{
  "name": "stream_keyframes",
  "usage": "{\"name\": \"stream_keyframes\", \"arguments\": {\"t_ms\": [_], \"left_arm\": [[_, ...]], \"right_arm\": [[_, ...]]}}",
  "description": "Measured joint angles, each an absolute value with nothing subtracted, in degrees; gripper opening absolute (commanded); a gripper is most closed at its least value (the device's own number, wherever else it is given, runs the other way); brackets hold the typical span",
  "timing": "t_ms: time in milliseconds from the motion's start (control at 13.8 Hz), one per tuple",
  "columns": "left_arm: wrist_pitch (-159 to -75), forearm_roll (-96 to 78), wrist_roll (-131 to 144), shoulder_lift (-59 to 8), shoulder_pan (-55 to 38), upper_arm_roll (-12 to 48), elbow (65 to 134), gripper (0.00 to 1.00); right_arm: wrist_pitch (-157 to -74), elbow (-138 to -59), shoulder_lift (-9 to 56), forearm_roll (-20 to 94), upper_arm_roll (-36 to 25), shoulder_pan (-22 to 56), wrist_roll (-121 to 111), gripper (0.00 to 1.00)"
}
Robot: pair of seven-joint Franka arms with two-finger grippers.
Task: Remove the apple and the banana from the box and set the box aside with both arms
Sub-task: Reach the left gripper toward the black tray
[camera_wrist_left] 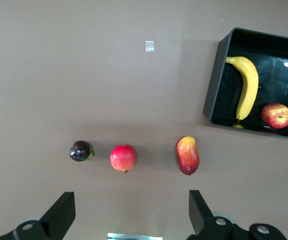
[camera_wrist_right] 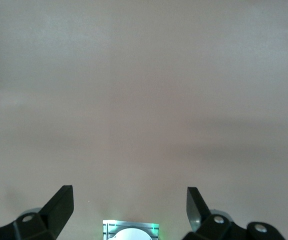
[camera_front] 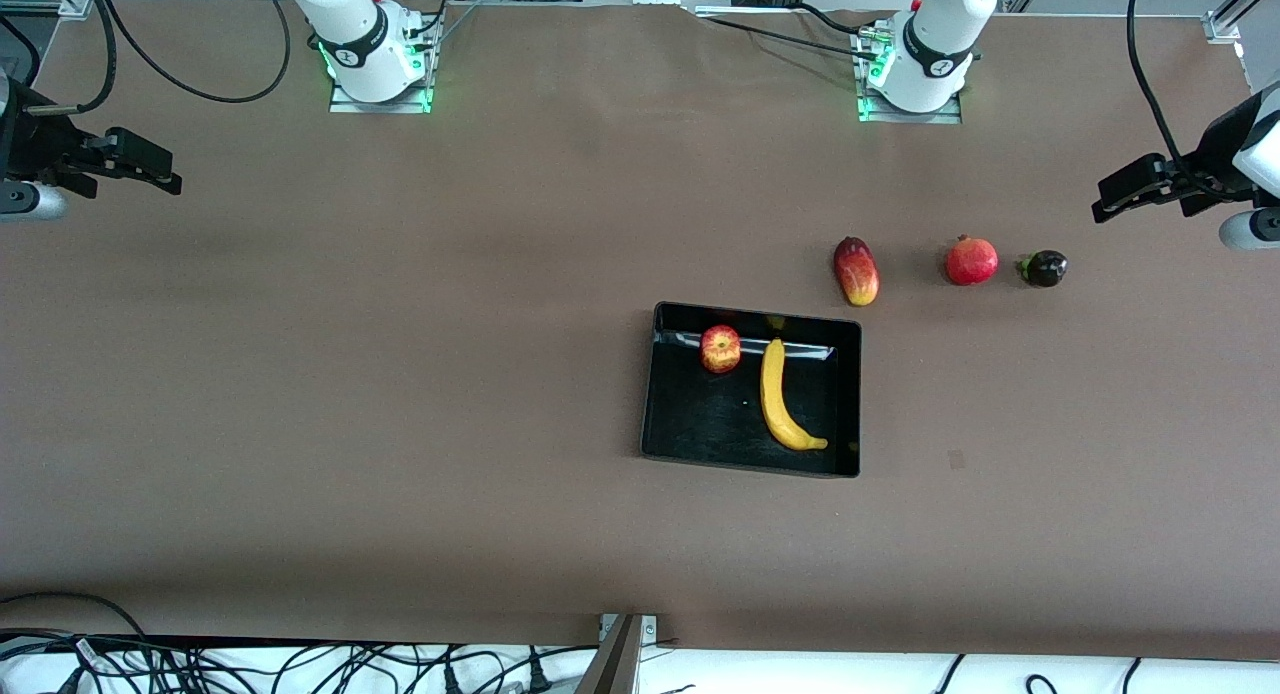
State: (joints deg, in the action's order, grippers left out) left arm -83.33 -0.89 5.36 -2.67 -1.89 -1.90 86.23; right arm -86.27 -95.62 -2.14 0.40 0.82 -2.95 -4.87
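Nearest the front camera sat the black tray (camera_front: 750, 454) on the brown counter (camera_front: 400, 424), holding the banana (camera_front: 779, 399) and, at its ten o'clock, the apple (camera_front: 720, 349). Mango (camera_front: 856, 271), pomegranate (camera_front: 971, 261) and a dark mangosteen (camera_front: 1043, 268) lined up around the tray's one o'clock. Both arms waited: left claw (camera_wrist_left: 128, 212) spread wide above that row, right claw (camera_wrist_right: 128, 210) spread wide over bare counter.
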Motion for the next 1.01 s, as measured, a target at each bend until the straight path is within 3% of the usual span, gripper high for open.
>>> {"name": "stream_keyframes", "arguments": {"t_ms": [1013], "left_arm": [[-85.32,-0.89,10.91,-7.02,-2.66,-1.31,85.92,1.0]], "right_arm": [[-86.27,-95.62,-2.14,0.4,0.82,-2.95,-4.87,1.0]]}}
